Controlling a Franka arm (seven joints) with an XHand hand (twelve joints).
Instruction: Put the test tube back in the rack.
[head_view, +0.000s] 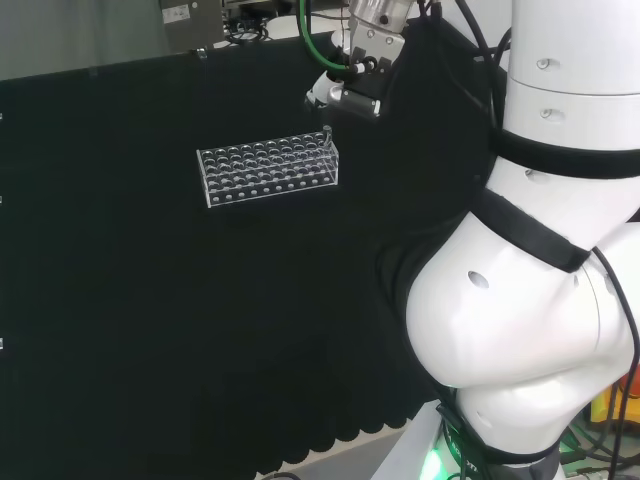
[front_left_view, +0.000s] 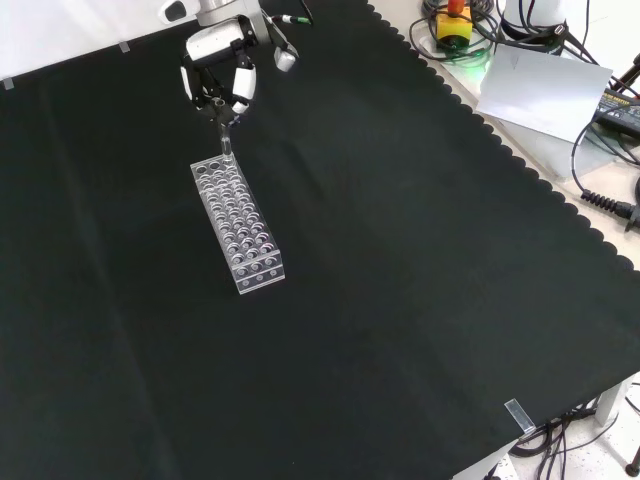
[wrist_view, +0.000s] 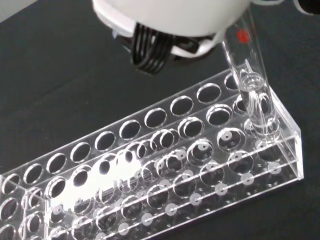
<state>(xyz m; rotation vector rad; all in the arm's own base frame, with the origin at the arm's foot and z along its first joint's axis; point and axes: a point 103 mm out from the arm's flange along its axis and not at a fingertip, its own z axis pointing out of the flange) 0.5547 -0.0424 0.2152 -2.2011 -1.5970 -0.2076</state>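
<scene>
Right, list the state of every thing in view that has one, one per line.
test tube: upright, slightly tilted, lower end just above a corner hole of the rack, top at the hand.
rack: standing on the black cloth, holes empty.
hand: above the rack's end, over the tube; its grip can't be made out.

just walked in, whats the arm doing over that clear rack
The arm's hand is over a clear test tube at one end of the clear plastic rack on the black cloth. The wrist view shows the tube's lower end still just above a corner hole of the rack, with its top at the hand, but the hand's grip can't be made out. The holes in sight look empty.
</scene>
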